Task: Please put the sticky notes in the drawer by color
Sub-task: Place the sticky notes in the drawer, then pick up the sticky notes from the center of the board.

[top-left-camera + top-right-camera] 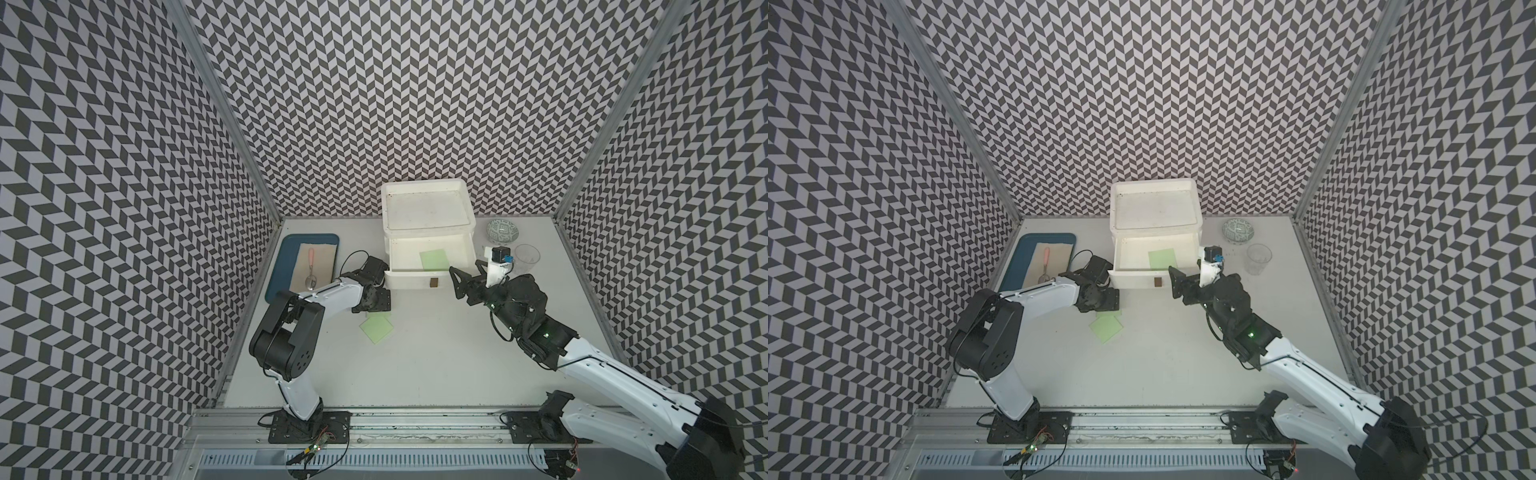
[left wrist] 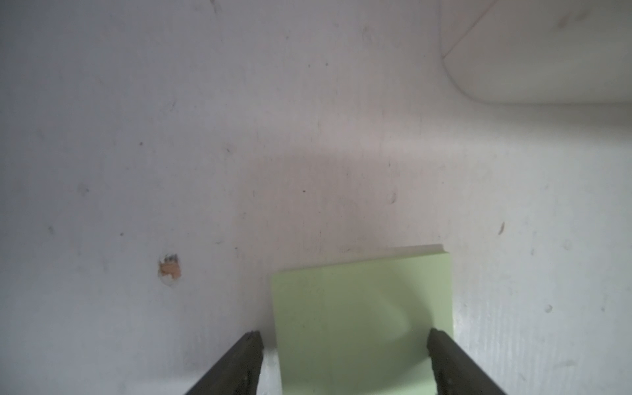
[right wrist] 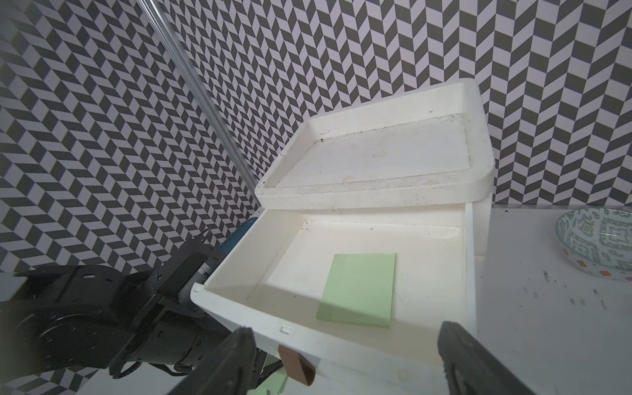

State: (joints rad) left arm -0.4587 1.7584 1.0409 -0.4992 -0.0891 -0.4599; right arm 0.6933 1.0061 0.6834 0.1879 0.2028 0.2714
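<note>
At the far left of the white bench (image 1: 415,374), a flat dark blue plastic tray (image 1: 284,259) is seen. A beige rectangular cloth (image 1: 322,255) is laid in it and a pink-handled metal spoon (image 1: 311,270) is rested on the cloth. Just beside the tray, the left tool (image 2: 345,338) is pointed down at the bench. Its two black fingers (image 2: 246,362) are spread apart and nothing is gripped between them.

Beneath it, two light green square paper sticky notes (image 1: 377,329) are laid flat on the bench in front of the chest, overlapped and slightly offset. In the left wrist view one finger is seen beside the upper note's edge and the other over it.

In the middle, against the back wall, the tall white plastic chest of drawers (image 1: 426,185) is stood, and the drawer (image 1: 409,279) just below its top is pulled out. A third light green sticky note (image 1: 434,259) is laid flat on that drawer's floor, near the middle of its width. A small dark brown handle (image 1: 434,283) is fixed to the drawer's front.

The right tool (image 3: 347,328) is held just beside the front right corner of the open drawer, its fingers spread wide and empty. Whether the drawer is touched cannot be told.

Farther right, a round green-patterned ceramic bowl (image 1: 503,230) and a clear drinking glass (image 1: 527,257) are set on the bench, near each other.
</note>
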